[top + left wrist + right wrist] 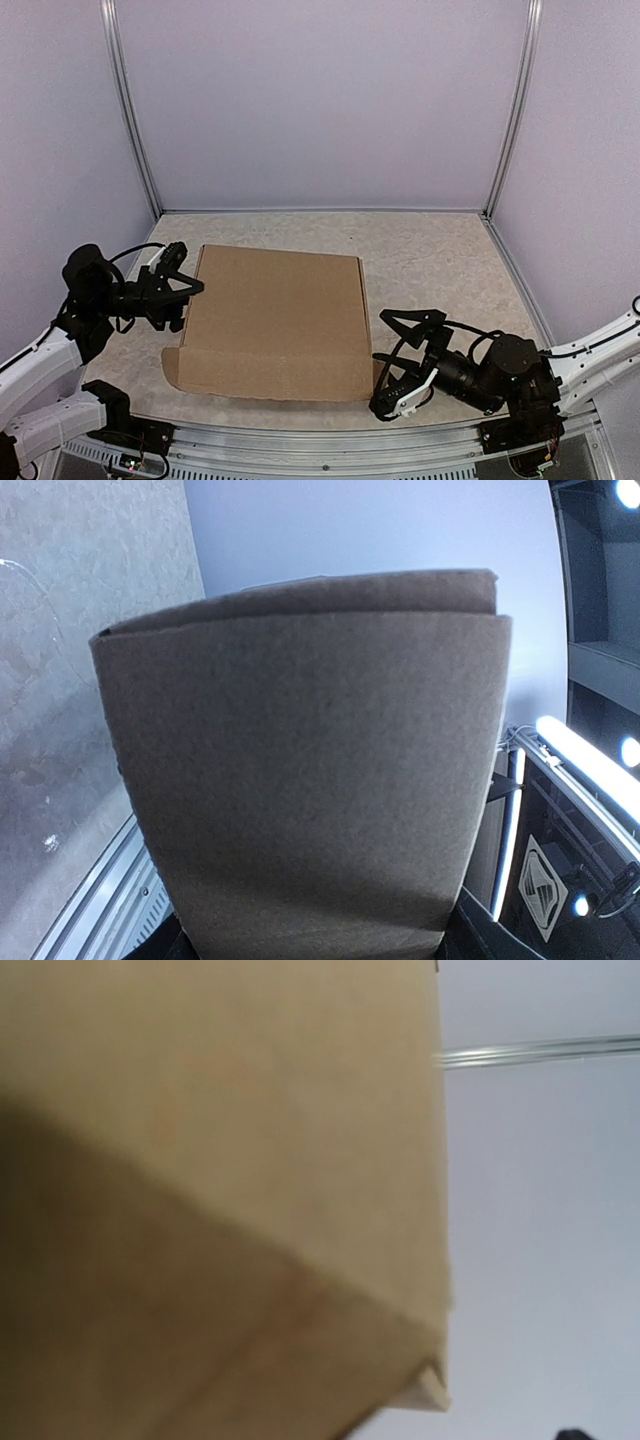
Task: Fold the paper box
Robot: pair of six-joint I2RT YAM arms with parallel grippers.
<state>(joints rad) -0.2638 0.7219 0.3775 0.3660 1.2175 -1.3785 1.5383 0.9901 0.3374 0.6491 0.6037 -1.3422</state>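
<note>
The paper box [275,320] is plain brown cardboard held up above the table with its wide panel on top. A small flap [174,364] sticks out at its near left corner. My left gripper [188,300] is at the box's left side, fingers closed on the side wall, holding the box. In the left wrist view that brown wall [300,780] fills the middle of the frame and hides the fingers. My right gripper [396,362] stands wide open just right of the box's near right corner, holding nothing. The right wrist view shows blurred cardboard [200,1160] very close.
A speckled tabletop [430,260] is enclosed by pale walls with metal posts [130,110] [512,110] at the back corners. An aluminium rail [350,440] runs along the near edge between the arm bases.
</note>
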